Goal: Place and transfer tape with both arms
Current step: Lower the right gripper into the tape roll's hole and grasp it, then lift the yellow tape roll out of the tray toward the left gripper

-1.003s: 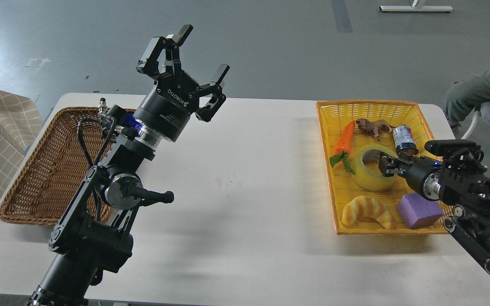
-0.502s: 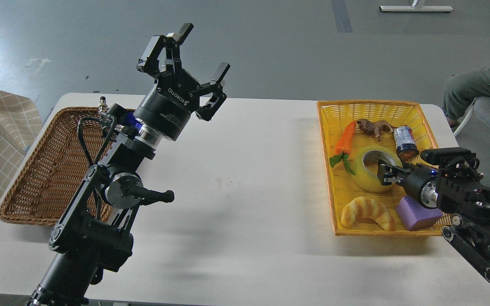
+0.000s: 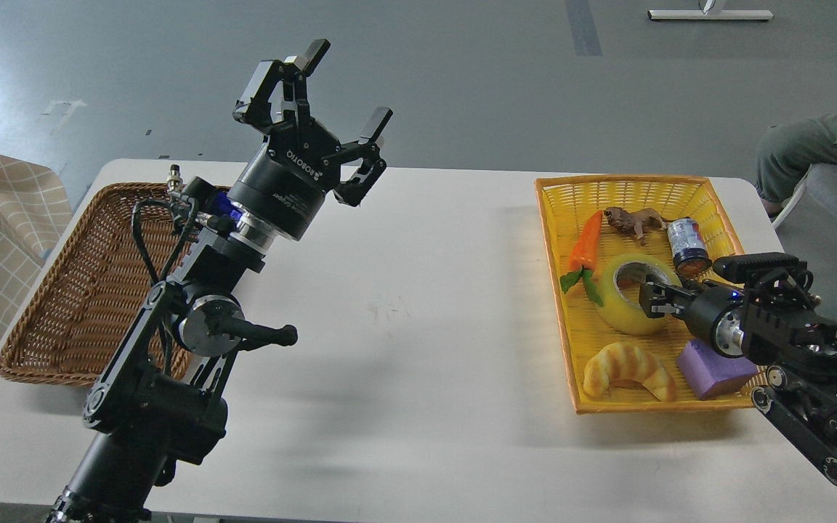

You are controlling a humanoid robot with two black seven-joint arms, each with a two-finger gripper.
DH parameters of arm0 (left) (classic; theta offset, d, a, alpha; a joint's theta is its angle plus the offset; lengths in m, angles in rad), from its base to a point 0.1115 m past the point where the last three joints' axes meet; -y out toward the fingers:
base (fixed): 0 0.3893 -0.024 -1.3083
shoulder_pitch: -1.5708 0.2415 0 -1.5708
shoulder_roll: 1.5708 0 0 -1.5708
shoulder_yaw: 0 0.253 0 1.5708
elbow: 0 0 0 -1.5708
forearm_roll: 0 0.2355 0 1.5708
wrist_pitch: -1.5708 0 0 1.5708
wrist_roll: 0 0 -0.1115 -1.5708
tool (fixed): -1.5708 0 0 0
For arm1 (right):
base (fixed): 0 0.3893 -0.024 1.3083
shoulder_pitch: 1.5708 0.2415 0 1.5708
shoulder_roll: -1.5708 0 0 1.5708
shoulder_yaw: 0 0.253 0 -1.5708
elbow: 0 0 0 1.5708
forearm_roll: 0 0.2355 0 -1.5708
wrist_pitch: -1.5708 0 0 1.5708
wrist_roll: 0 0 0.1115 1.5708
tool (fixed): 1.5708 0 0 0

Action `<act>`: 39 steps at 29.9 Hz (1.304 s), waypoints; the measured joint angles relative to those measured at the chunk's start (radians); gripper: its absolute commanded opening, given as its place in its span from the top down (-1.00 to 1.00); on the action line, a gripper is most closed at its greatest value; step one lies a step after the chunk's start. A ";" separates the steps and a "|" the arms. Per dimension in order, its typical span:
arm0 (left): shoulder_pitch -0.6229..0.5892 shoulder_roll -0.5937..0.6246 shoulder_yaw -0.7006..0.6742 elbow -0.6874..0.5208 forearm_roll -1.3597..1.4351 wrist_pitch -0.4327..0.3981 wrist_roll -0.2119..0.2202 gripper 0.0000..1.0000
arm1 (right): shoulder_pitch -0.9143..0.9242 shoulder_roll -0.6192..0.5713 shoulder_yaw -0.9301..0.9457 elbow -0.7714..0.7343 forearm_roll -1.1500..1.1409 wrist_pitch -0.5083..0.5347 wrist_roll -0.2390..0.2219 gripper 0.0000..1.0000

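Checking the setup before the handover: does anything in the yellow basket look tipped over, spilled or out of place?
The small can lies on its side near the far right of the yellow basket. The tape lies flat, with the right gripper at its rim. Nothing is spilled or looks damaged.

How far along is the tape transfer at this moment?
Early. Nothing is delivered yet: the tape sits in the yellow basket. In hand: the right gripper is at the roll's rim, grip unclear. Left: lift, handover to the open left gripper, and placing, probably in the brown basket.
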 measured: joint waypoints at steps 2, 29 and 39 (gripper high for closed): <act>0.000 0.000 0.000 0.000 0.000 0.000 0.000 -0.96 | 0.000 0.000 0.001 0.001 0.000 0.000 0.009 0.43; 0.000 0.000 0.006 -0.006 0.005 0.000 0.001 -0.96 | -0.047 -0.096 0.042 0.136 0.011 0.002 0.019 0.52; 0.000 0.000 0.005 -0.007 0.005 0.000 0.003 -0.96 | -0.054 -0.163 0.059 0.210 0.015 0.013 0.017 0.64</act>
